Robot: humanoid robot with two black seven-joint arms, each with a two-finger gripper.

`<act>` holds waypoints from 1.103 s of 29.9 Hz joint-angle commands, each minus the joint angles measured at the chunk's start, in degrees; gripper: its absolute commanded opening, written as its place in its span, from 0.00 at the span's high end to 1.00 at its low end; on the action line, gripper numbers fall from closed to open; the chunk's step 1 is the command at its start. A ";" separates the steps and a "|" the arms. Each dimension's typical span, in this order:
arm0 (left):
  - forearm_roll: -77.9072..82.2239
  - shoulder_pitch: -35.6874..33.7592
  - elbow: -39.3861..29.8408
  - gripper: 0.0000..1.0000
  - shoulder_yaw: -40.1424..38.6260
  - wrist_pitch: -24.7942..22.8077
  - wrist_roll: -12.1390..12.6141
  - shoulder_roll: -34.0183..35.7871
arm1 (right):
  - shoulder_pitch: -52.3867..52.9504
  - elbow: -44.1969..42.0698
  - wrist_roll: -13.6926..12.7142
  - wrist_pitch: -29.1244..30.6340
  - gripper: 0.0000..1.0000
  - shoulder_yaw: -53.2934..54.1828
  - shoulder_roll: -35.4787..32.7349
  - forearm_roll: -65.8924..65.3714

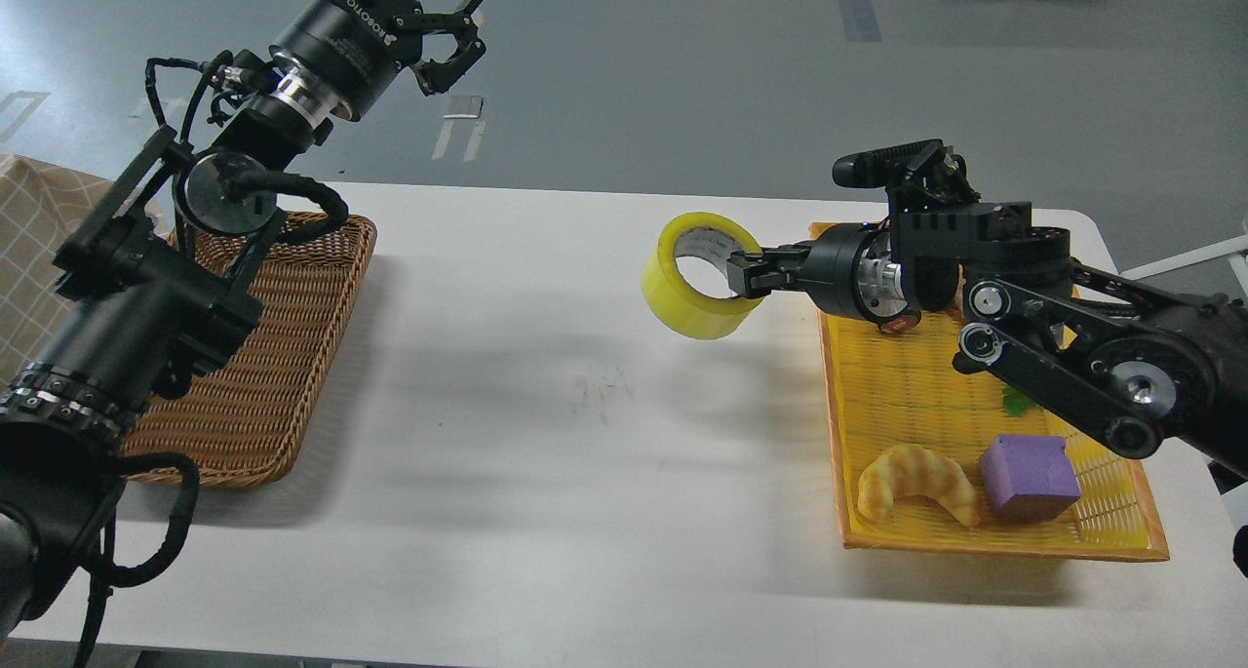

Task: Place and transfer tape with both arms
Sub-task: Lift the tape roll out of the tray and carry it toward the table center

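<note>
The tape point(694, 293), a wide translucent yellow roll with a grey-white core, hangs tilted in the air over the white table point(546, 434), left of the yellow tray point(936, 395). My right gripper point(746, 270) is shut on the roll's right wall, one finger inside the core. My left gripper point(450, 36) is open and empty, raised high at the upper left, above and behind the brown wicker basket point(283, 356), far from the tape.
The yellow tray holds a golden croissant toy point(916, 483) and a purple block point(1029, 476); my right arm hides the tray's far end. A beige checked cloth point(29, 258) lies at the far left.
</note>
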 commanded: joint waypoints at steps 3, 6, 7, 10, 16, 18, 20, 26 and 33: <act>-0.04 -0.05 -0.06 0.02 0.01 0.00 0.00 0.33 | 1.34 -5.10 0.01 0.00 1.00 -3.37 5.79 -0.21; -0.13 -0.05 -0.06 0.02 -0.08 0.00 -0.08 0.50 | 1.43 -7.83 0.01 0.00 1.00 -3.45 8.52 -0.29; -0.13 -0.05 -0.06 0.02 -0.08 0.00 -0.08 0.51 | 1.43 -8.27 0.01 0.00 1.00 -3.46 9.05 -0.38; -0.30 -0.05 0.03 0.02 -0.08 0.00 -0.08 0.51 | 1.96 -9.42 0.01 0.00 1.00 -3.63 10.55 -0.38; -0.39 -0.14 -0.06 0.02 -0.08 0.00 -0.08 0.51 | 2.92 -11.53 0.01 0.00 1.00 -7.14 13.97 -0.64; -0.39 -0.14 -0.06 0.02 -0.17 0.00 -0.08 0.59 | 2.92 -11.62 0.01 0.00 1.00 -7.23 14.42 -0.65; -0.39 -0.05 -0.06 0.02 -0.17 0.00 -0.08 0.59 | 2.92 -12.14 0.01 0.00 1.00 -8.02 15.03 -0.65; -0.39 -0.05 -0.06 0.02 -0.25 0.00 -0.17 0.59 | 2.92 -13.46 0.01 0.00 1.00 -9.96 16.44 -0.73; -0.39 -0.05 -0.06 0.02 -0.25 0.00 -1.31 0.59 | 2.92 -17.24 0.01 0.00 1.00 -10.31 19.08 -0.73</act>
